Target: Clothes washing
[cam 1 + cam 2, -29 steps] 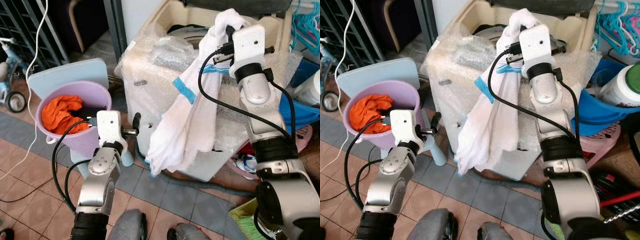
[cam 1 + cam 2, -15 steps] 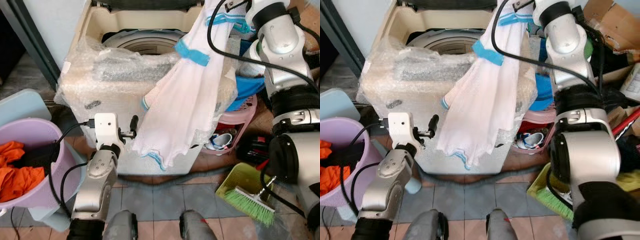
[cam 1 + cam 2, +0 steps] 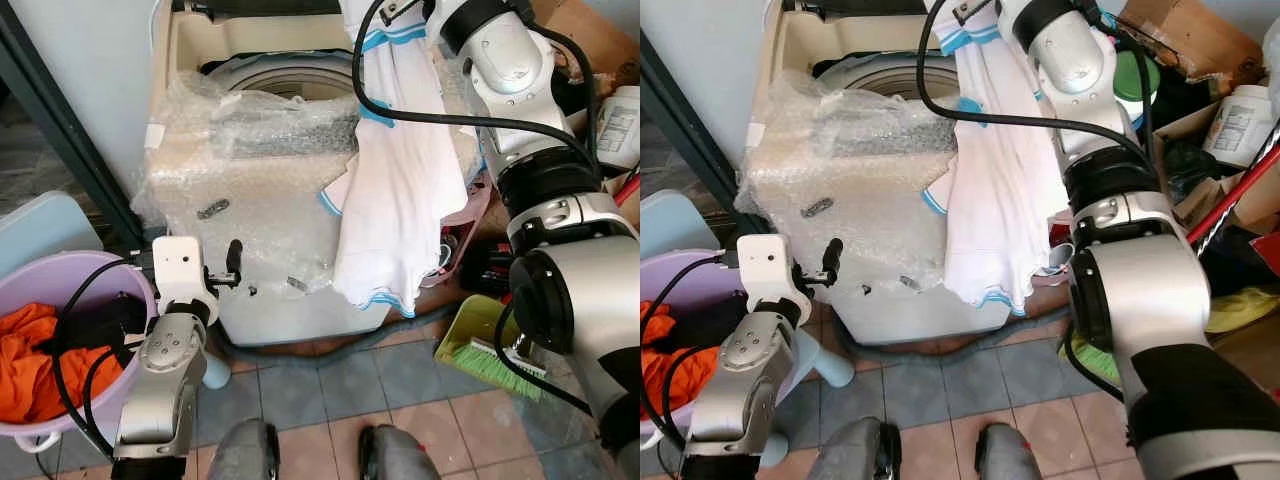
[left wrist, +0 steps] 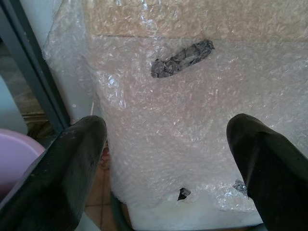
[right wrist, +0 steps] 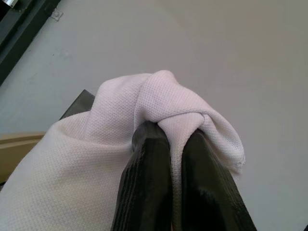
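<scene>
A white garment with blue trim hangs from my raised right gripper, which is shut on a bunched fold of it. The cloth drapes down over the front right corner of the beige top-loading washing machine, which is wrapped in bubble wrap. The machine's open tub lies just left of the hanging cloth. My left gripper is open and holds nothing, low down and close to the machine's wrapped front. A purple basin with orange clothes stands at my left.
A dark metal post rises left of the machine. Right of it stand a green dustpan with a brush, a white bottle, cardboard boxes and a red handle. The floor is tiled.
The view has shifted a little but stays on the washing machine. The white garment, still in my right gripper, now hangs straighter at the machine's right front corner. My left gripper stays open.
</scene>
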Controlling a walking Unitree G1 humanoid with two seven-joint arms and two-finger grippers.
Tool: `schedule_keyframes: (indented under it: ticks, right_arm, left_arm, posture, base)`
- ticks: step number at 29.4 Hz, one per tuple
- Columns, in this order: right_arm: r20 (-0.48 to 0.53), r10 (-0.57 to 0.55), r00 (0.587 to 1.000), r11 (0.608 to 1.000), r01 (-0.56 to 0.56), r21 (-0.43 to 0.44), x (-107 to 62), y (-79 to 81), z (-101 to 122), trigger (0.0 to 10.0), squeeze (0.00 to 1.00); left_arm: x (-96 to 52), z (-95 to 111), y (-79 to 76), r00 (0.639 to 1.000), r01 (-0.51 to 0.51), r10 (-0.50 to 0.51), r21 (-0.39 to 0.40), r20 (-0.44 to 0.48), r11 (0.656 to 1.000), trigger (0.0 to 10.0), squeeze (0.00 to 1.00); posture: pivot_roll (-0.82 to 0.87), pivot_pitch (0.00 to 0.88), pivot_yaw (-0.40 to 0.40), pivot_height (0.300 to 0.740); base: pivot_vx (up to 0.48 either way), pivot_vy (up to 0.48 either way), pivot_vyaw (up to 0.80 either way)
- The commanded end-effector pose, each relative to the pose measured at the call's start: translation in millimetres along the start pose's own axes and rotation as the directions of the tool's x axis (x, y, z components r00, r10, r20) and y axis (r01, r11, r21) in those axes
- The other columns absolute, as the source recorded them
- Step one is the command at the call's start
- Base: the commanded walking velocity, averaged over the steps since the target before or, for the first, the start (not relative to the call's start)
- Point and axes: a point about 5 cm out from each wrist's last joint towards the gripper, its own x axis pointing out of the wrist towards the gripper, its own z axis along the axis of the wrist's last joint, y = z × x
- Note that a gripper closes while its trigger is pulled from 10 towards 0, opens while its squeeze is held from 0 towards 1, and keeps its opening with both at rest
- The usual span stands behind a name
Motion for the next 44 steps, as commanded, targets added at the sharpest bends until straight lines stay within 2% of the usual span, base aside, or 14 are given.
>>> schedule_keyframes:
  ticks: [1, 3, 5, 10, 11, 14, 19, 23, 24, 29, 31, 34, 39, 44]
  right_arm:
    - [-0.002, 0.013, 1.000, 1.000, -0.013, 0.007, -2.8, -1.8, -2.2, 10.0, 0.00]
    - [-0.027, 0.035, 0.999, 0.999, -0.035, 0.015, -6.2, 2.6, -8.8, 10.0, 0.00]
    - [-0.127, 0.107, 0.986, 0.992, -0.097, 0.077, -12.7, 16.1, -27.4, 10.0, 0.00]
    - [-0.180, 0.120, 0.976, 0.981, -0.088, 0.174, -16.3, 22.0, -37.6, 10.0, 0.00]
    - [-0.179, 0.105, 0.978, 0.973, -0.065, 0.220, -18.5, 22.2, -39.9, 10.0, 0.00]
    - [-0.167, 0.066, 0.984, 0.976, -0.029, 0.218, -25.5, 23.1, -42.8, 10.0, 0.00]
    - [-0.156, -0.050, 0.987, 0.954, 0.094, 0.285, -43.7, 24.2, -47.7, 10.0, 0.00]
    - [-0.152, -0.069, 0.986, 0.959, 0.107, 0.262, -57.2, 26.8, -49.0, 10.0, 0.00]
    - [-0.150, -0.072, 0.986, 0.960, 0.109, 0.257, -67.1, 29.2, -50.0, 10.0, 0.00]
    - [-0.152, -0.072, 0.986, 0.961, 0.110, 0.253, -72.4, 29.9, -50.6, 10.0, 0.00]
    - [-0.176, -0.081, 0.981, 0.957, 0.126, 0.260, -89.1, 33.9, -55.7, 10.0, 0.00]
    - [-0.215, -0.056, 0.975, 0.948, 0.119, 0.296, -110.4, 42.7, -60.4, 10.0, 0.00]
    - [-0.201, 0.012, 0.980, 0.953, 0.050, 0.299, -116.8, 57.1, -54.6, 10.0, 0.00]
    - [-0.183, -0.061, 0.981, 0.951, 0.113, 0.289, -112.7, 59.0, -43.3, 10.0, 0.00]
  left_arm:
    - [-4.1, -1.6, -0.1, 1.000, -0.003, 0.003, -0.009, -0.016, 1.000, 10.0, 0.00]
    - [-7.0, -5.7, 1.4, 0.999, -0.017, 0.016, -0.008, -0.027, 1.000, 10.0, 0.00]
    - [-10.4, -10.0, -3.1, 0.999, -0.017, 0.016, -0.007, -0.040, 1.000, 10.0, 0.00]
    - [-14.2, -6.6, -6.3, 1.000, -0.005, 0.005, 0.004, -0.028, 1.000, 10.0, 0.00]
    - [-14.0, -5.7, -4.0, 0.999, -0.018, 0.018, -0.004, -0.028, 1.000, 10.0, 0.00]
    - [-15.2, -7.0, 0.9, 0.999, -0.033, 0.033, -0.006, -0.035, 0.999, 10.0, 0.00]
    - [-11.5, -5.7, 0.7, 0.999, -0.038, 0.038, -0.012, -0.033, 0.999, 10.0, 0.00]
    - [-7.8, -4.9, -2.0, 0.999, -0.026, 0.026, -0.001, -0.031, 1.000, 10.0, 0.00]
    - [-4.5, -8.4, -1.4, 0.999, -0.028, 0.028, 0.014, -0.038, 1.000, 10.0, 0.00]
    - [-2.7, -11.1, -0.4, 0.998, -0.033, 0.034, 0.018, -0.044, 0.999, 10.0, 0.00]
    - [5.7, -21.9, 1.3, 0.997, -0.044, 0.046, 0.028, -0.069, 0.999, 10.0, 0.00]
    - [21.3, -23.9, -3.2, 0.997, -0.023, 0.026, 0.043, -0.068, 0.999, 10.0, 0.00]
    - [35.0, -9.5, -3.7, 1.000, -0.023, 0.023, 0.018, -0.018, 1.000, 10.0, 0.00]
    - [25.8, -19.1, 1.3, 0.998, -0.046, 0.045, -0.013, -0.045, 0.999, 10.0, 0.00]
  posture:
    - [0.05, 0.192, -0.005, 0.740]
    - [0.06, 0.191, -0.012, 0.740]
    - [0.06, 0.185, -0.017, 0.740]
    - [0.07, 0.183, -0.021, 0.740]
    - [0.08, 0.183, -0.020, 0.740]
    - [0.07, 0.174, -0.016, 0.740]
    - [0.07, 0.164, -0.002, 0.740]
    - [0.05, 0.150, 0.032, 0.740]
    - [0.03, 0.124, 0.051, 0.740]
    - [0.02, 0.116, 0.054, 0.740]
    - [-0.02, 0.002, 0.070, 0.740]
    - [-0.01, 0.000, 0.071, 0.740]
    - [-0.02, 0.000, 0.076, 0.740]
    - [-0.01, 0.000, 0.054, 0.740]
  base:
    - [0.000, 0.000, 0.00]
    - [0.000, 0.000, 0.00]
    - [0.000, 0.000, 0.00]
    - [0.000, 0.000, 0.00]
    - [0.000, 0.000, 0.00]
    - [0.000, 0.000, 0.00]
    - [0.000, 0.000, 0.00]
    - [0.000, 0.000, 0.00]
    - [0.000, 0.000, 0.00]
    - [0.000, 0.000, 0.00]
    - [0.000, 0.000, 0.00]
    - [0.000, 0.000, 0.00]
    - [0.000, 0.000, 0.00]
    - [0.000, 0.000, 0.00]
